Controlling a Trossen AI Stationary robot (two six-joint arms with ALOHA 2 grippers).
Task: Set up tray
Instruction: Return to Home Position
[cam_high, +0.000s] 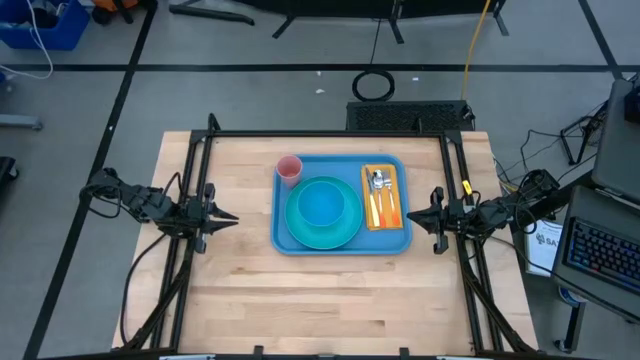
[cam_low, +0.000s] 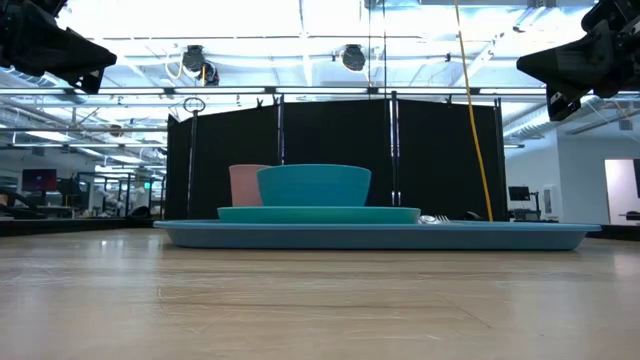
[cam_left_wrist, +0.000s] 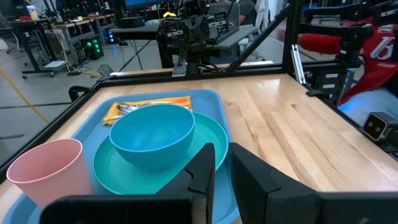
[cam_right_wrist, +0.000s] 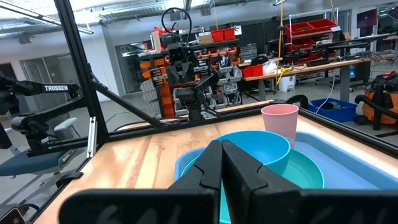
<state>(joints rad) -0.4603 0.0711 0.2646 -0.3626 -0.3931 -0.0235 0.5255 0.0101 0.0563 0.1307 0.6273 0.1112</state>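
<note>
The table (cam_high: 300, 300) fills the middle of the high view, and the tray (cam_high: 345, 168) lies flat on it just right of centre, close to the back edge but well in from the others, so it is unlikely to slide off unless it is hit. The plate (cam_high: 297, 232) takes up the tray's left half with the bowl (cam_high: 322, 205) standing in it. A jolt could shift that stack. The napkin (cam_high: 394, 172) lies along the tray's right side, and the cup (cam_high: 289, 169) stands upright at the upper left corner. It looks light and would tip first. The cutlery (cam_high: 378, 195) lies loose on the napkin and could skew. The right gripper (cam_high: 410, 216) hangs at the tray's right rim with its fingers drawn together, holding nothing. The left gripper (cam_high: 232, 217) is left of the tray, slightly open and empty. The low view shows both raised in the upper corners, so the main risk is a low swing clipping the rim.
</note>
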